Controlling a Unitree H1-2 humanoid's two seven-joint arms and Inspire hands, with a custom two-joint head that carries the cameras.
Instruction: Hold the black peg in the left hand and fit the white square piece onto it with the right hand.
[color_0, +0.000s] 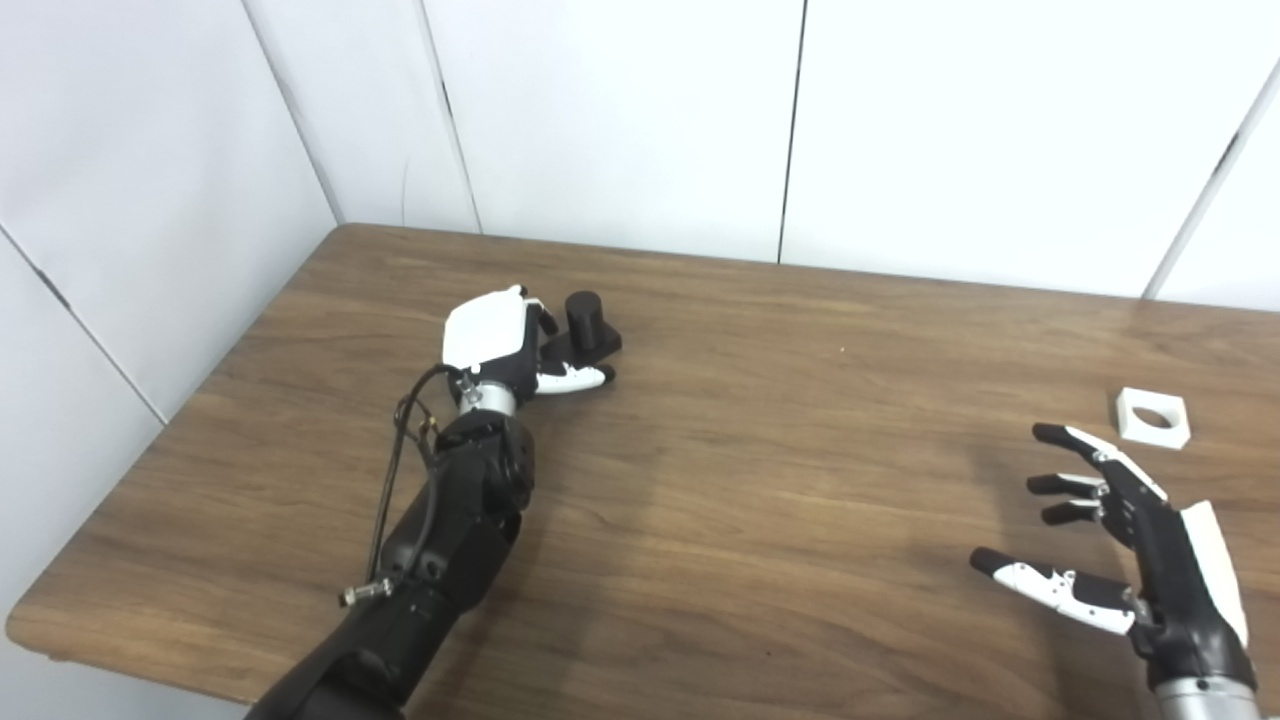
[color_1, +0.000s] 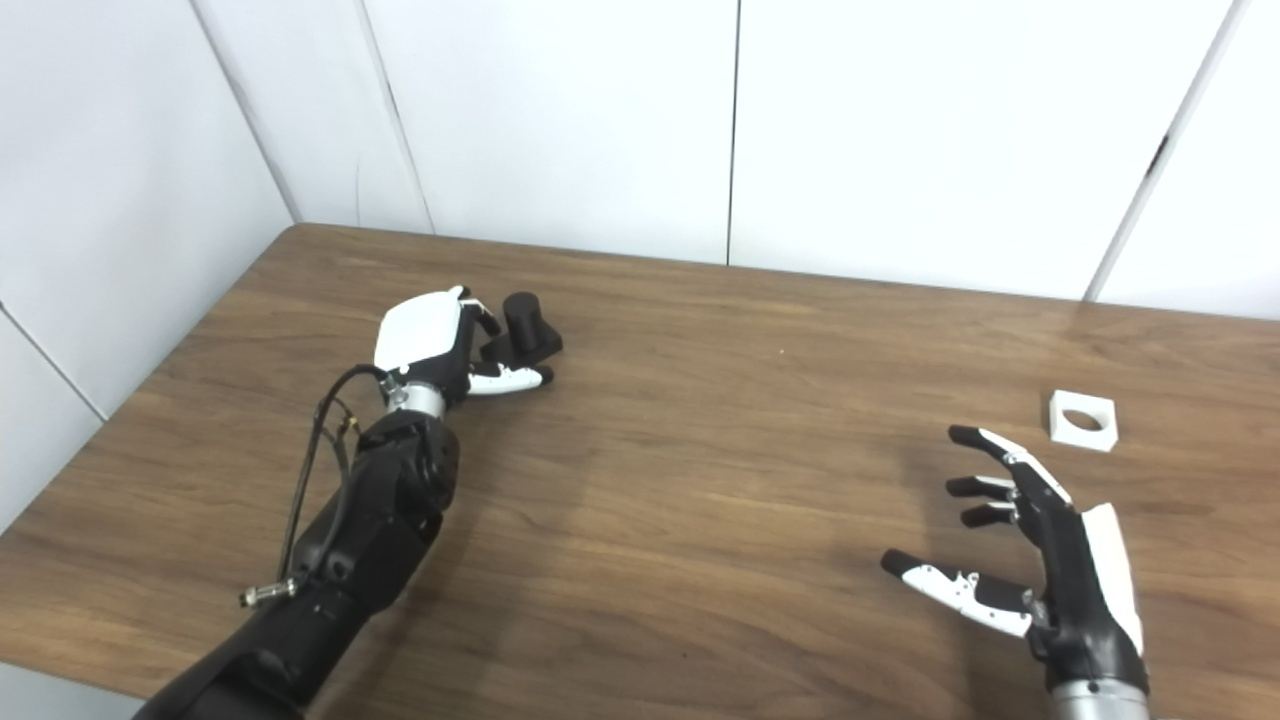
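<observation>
Brown wood-grain covers the table, which fills most of both head views and meets white wall panels at its far edge. The black peg, a short upright cylinder on a flat black base, stands on the table toward the far left corner, and everything else is placed here in relation to it. The left hand, black with a white back plate, sits directly at the near-left side of the peg; its fingers reach around the base and its white-and-black thumb lies along the table just in front of the peg. The base looks to be touched by the hand, but whether the grip is firmly closed cannot be told, since the back of the hand hides the fingers. The peg remains on the table surface. Black cables loop along the left forearm, which runs back toward the near edge. Well apart from the peg, far to its right, the white square piece lies flat with its round hole facing up. The right hand hovers nearer the viewer than that piece, close but not touching it, fingers spread wide and holding nothing.
</observation>
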